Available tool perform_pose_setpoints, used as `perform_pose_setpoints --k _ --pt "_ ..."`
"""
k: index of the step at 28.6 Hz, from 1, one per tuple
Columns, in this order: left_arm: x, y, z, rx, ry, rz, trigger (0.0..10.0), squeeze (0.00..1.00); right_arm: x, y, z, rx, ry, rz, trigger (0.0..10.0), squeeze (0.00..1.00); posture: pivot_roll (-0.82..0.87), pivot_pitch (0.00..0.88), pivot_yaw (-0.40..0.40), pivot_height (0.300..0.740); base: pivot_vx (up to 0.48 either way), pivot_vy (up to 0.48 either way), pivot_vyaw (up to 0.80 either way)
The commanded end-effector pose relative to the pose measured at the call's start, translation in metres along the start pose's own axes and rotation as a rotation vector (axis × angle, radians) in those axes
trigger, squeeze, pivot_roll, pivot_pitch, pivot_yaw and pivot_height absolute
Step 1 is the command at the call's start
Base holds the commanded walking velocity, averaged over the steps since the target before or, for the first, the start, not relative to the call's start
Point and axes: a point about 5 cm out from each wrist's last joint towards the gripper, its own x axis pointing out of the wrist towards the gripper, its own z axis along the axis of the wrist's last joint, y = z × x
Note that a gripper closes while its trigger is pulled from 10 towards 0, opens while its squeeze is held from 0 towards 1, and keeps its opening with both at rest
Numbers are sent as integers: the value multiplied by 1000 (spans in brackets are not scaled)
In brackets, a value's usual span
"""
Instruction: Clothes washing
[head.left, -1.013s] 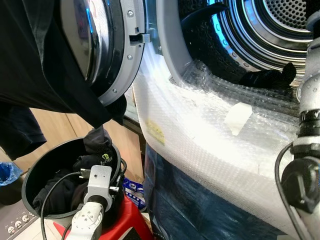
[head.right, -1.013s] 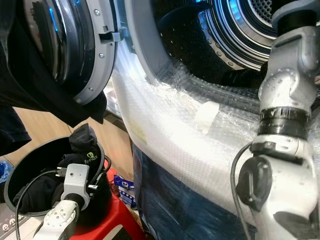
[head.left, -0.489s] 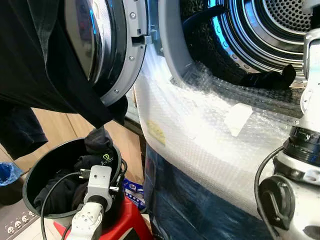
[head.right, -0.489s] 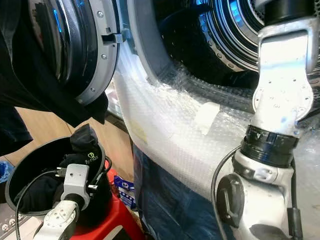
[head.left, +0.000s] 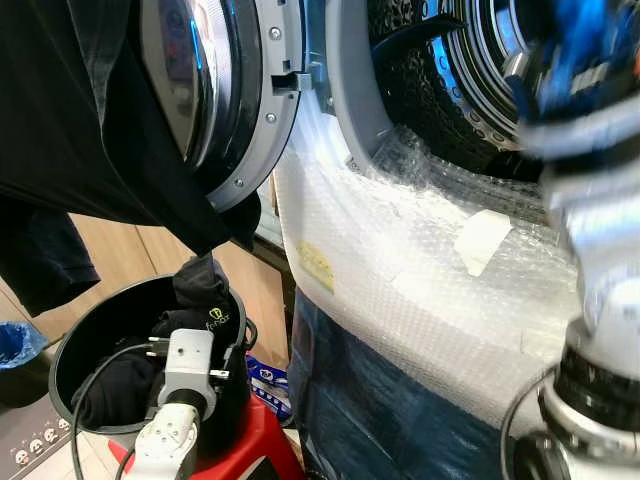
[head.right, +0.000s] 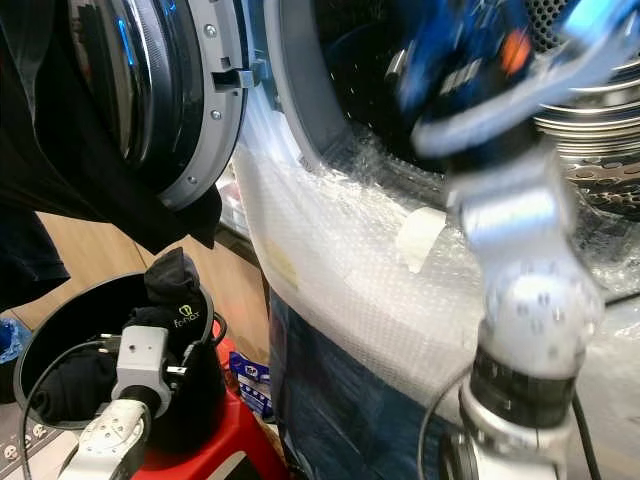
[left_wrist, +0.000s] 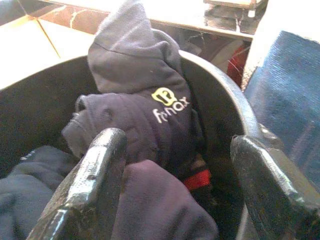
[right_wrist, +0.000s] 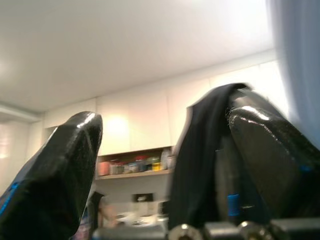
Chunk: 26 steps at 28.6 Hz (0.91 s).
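A black bucket (head.left: 68, 345) at the lower left holds dark clothes (head.left: 204, 298), one with a "fenox" logo (left_wrist: 170, 102). My left gripper (left_wrist: 175, 142) hangs open just over these clothes, a dark purple fold lying between its fingers. Above stands the washing machine with its round door (head.left: 225, 90) swung open and the drum (head.left: 450, 70) lit blue. A black garment (head.left: 60, 130) is draped over the door. My right arm (head.right: 520, 250) is raised and blurred before the drum opening. My right gripper (right_wrist: 165, 112) is open and points at the ceiling, with a black cloth (right_wrist: 200, 150) hanging beside one finger.
Bubble wrap (head.left: 400, 260) covers the machine's front below the drum, over a blue covering (head.left: 380, 400). The bucket stands on a red stool (head.left: 250, 455). A power strip (head.left: 30, 445) and a blue object (head.left: 12, 342) lie on the floor at the left.
My right arm has swung leftward across the drum opening and is now blurred, hiding the dark garment in the drum. My left arm has barely moved.
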Motion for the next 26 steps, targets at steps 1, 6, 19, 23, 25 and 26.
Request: perform_pose_setpoints --k 1,6,19,23,25,26 --pt "0 3 0 1 -6 16 10000 0 1 19 -6 46 36 106 10000 0 137 0 9 740 0 0 0" --pt "0 4 1 -3 -17 25 10000 0 -30 36 -41 147 254 138 10000 0 127 4 12 740 0 0 0" --pt "0 16 4 14 -33 64 10000 0 -189 40 -155 315 995 -108 5765 0 130 22 8 740 0 0 0" --pt "-2 21 8 14 -45 91 10000 0 -246 33 -177 372 1087 -317 0 0 145 22 6 740 0 0 0" --pt "-4 22 9 13 -49 96 10000 0 -266 30 -185 367 1132 -382 0 0 148 21 3 740 0 0 0" --pt "-4 23 9 13 -51 98 10000 0 -279 29 -191 371 1155 -436 0 0 149 21 7 740 0 0 0"
